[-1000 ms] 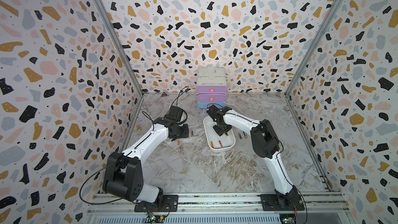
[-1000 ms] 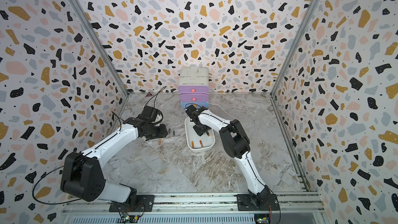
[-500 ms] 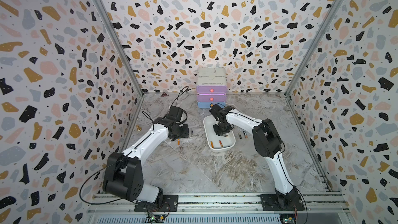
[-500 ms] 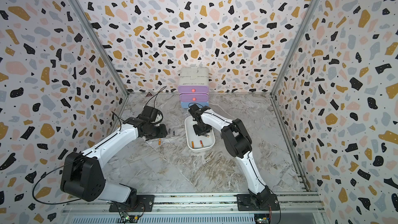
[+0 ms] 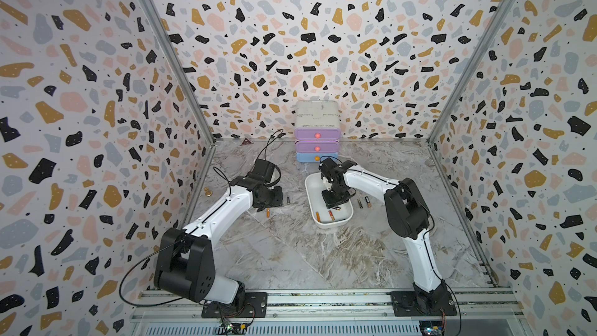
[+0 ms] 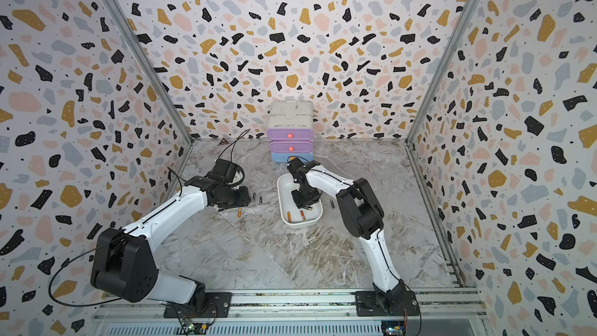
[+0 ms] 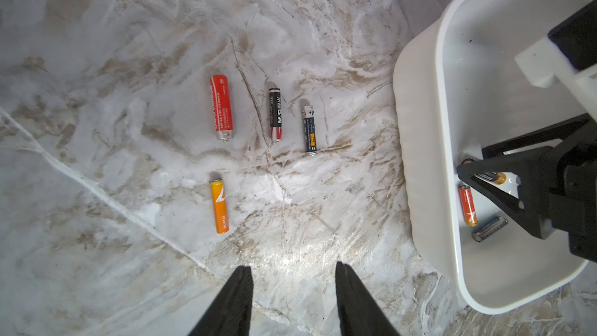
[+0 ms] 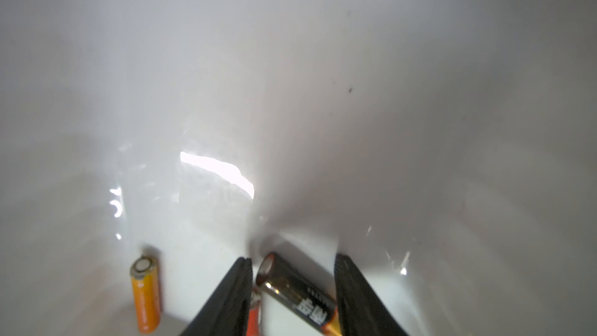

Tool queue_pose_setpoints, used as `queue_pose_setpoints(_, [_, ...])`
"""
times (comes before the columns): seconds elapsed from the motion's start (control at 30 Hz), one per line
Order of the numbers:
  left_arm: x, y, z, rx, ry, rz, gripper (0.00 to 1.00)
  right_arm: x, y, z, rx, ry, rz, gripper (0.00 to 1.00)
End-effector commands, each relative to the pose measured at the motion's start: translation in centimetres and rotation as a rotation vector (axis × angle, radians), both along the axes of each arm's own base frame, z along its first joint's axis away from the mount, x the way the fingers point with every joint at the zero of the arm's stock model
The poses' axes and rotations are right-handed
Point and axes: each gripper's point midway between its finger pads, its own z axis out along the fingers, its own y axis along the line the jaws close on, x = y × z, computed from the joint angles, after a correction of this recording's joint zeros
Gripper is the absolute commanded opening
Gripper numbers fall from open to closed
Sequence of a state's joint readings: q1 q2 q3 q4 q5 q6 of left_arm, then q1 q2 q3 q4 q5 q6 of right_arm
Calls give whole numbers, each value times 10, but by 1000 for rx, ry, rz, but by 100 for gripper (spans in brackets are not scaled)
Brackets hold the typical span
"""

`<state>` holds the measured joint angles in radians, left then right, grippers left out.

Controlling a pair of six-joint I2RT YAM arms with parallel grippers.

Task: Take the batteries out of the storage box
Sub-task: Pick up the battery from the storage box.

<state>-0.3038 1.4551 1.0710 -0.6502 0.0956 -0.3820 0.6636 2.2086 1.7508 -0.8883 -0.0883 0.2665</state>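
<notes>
The marbled surface [image 5: 290, 253] carries a drawer cabinet [image 5: 317, 117] at the back, with the white storage box [image 5: 312, 189] in front of it. The right gripper [image 8: 292, 256] reaches into the box, jaws apart. The left gripper [image 7: 293, 266] hangs released and empty above the surface. A black-and-copper battery [image 8: 297, 292] lies slantwise between the right jaws, and an orange battery [image 8: 145, 298] lies near it in the box. Outside the box lie a red battery [image 7: 221, 106], a black battery [image 7: 275, 114], a dark blue battery [image 7: 310, 130] and a loose orange battery [image 7: 219, 206].

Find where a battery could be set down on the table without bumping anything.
Free: the broad table stretch between the storage box and the front rail. Crowded: between the left gripper and the box, four batteries lie.
</notes>
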Motion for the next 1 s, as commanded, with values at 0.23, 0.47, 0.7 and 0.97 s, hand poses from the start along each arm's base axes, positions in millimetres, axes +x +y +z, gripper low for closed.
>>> queue_pose_setpoints(0.23, [1,-1,-1,8,-2,-10,46,-35,-18,15,-1,100,352,52])
queue_pose_setpoints(0.47, [5,-4,-1,-2,2,-15,46,-26,-30,-6,-134,74,370,33])
queue_pose_setpoints(0.7, [5,-4,1,-5,-5,-14,46,-16,-9,-3,-83,27,324,13])
queue_pose_setpoints(0.97, [4,-4,6,-11,-16,-10,46,-15,12,29,46,6,264,0])
